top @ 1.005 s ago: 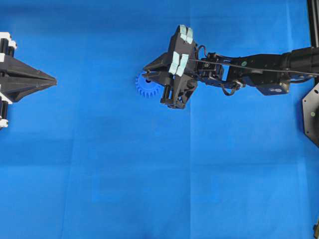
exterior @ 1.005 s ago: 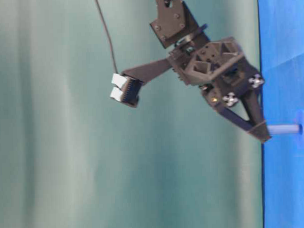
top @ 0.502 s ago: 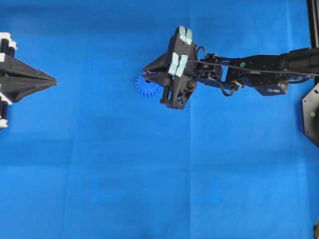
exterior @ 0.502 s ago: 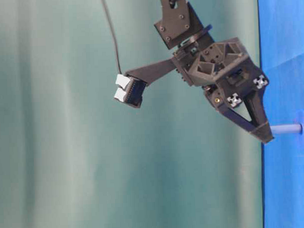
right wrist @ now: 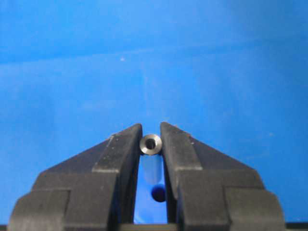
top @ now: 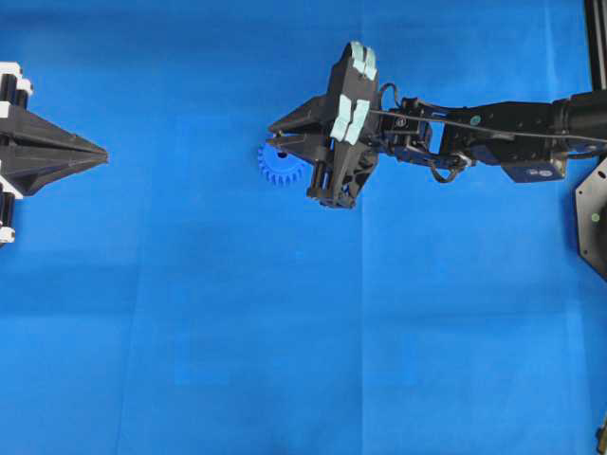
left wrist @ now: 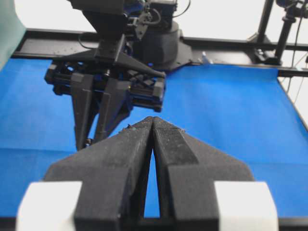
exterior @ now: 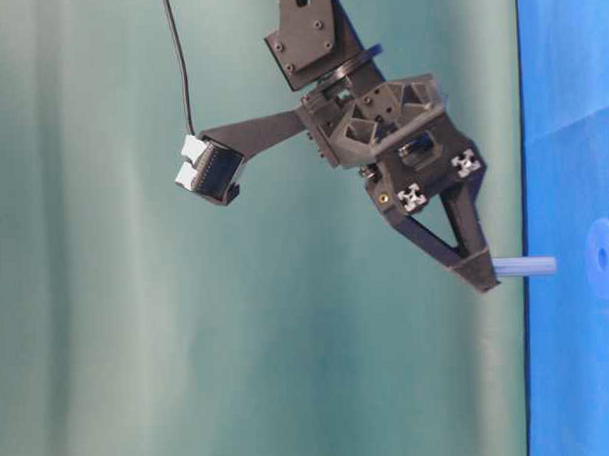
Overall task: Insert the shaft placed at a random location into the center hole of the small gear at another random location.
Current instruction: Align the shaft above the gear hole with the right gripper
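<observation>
Shaft [right wrist: 151, 144]: pinched end-on between the right tool's [top: 277, 135] fingertips, clear above the blue surface [top: 285, 332]. Left tool [top: 95, 152]: at the surface's left edge, fingers pressed together, holding nothing. Small gear [top: 281, 166]: flat on the surface, just beside the right tool's tips. Center hole [right wrist: 158, 193]: visible between the right tool's fingers, apart from the shaft.

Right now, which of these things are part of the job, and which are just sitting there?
Part of the job:
- shaft, pinched in the right gripper
- small gear, with its center hole

Just there:
- left gripper, shut and holding nothing
- blue table cover
</observation>
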Controlling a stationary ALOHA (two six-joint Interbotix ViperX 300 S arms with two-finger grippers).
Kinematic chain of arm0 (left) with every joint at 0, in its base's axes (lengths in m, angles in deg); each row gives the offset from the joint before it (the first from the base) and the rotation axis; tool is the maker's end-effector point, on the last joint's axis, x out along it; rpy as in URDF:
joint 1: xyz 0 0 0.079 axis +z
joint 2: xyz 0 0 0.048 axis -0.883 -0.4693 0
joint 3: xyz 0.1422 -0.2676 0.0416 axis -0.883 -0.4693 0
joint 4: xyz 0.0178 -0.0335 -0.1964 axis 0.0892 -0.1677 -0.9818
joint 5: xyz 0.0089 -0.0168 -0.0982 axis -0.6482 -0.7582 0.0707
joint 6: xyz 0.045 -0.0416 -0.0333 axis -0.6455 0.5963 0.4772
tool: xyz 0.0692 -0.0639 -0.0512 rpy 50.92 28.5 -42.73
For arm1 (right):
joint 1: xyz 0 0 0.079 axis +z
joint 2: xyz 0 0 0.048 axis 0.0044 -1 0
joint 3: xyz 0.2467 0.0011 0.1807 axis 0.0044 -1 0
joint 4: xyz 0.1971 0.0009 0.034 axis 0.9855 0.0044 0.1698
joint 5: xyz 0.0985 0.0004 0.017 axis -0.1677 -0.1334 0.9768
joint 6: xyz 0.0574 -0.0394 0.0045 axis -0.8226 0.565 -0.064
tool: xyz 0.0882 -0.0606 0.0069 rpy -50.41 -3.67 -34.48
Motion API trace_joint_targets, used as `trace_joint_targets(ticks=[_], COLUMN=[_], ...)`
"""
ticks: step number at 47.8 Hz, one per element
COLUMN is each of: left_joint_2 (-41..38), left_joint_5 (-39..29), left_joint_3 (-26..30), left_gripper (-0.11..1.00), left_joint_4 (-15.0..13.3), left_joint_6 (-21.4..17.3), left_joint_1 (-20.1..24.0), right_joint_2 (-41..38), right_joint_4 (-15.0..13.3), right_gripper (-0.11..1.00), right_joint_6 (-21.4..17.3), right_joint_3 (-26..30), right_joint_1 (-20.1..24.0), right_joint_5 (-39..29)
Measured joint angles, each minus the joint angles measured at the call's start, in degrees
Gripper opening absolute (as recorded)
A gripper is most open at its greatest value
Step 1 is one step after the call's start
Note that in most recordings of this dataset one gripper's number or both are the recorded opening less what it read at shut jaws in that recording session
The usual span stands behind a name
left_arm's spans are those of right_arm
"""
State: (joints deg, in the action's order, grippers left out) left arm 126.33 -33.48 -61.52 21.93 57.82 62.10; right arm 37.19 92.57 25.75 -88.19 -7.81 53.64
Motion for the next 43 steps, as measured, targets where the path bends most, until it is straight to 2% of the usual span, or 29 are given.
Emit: trace_joint_targets(ticks=[20, 43], left_joint_2=[0.0, 0.0], left_joint_5=[0.7, 1.0], left_joint_3=[0.0, 0.0], left_gripper=[0.0, 0.0], left_joint_4=[-0.1, -0.1], left_joint_6=[0.1, 0.1], left_joint_1=[0.0, 0.0], right_joint_2=[-4.7, -3.9], right_joint_4=[0.1, 0.0], right_gripper=[0.03, 0.03], right_joint_6=[-0.1, 0.3], right_joint_3=[0.1, -0.3], right_joint_1=[-0.2, -0.4], right_joint_5=[1.4, 2.0])
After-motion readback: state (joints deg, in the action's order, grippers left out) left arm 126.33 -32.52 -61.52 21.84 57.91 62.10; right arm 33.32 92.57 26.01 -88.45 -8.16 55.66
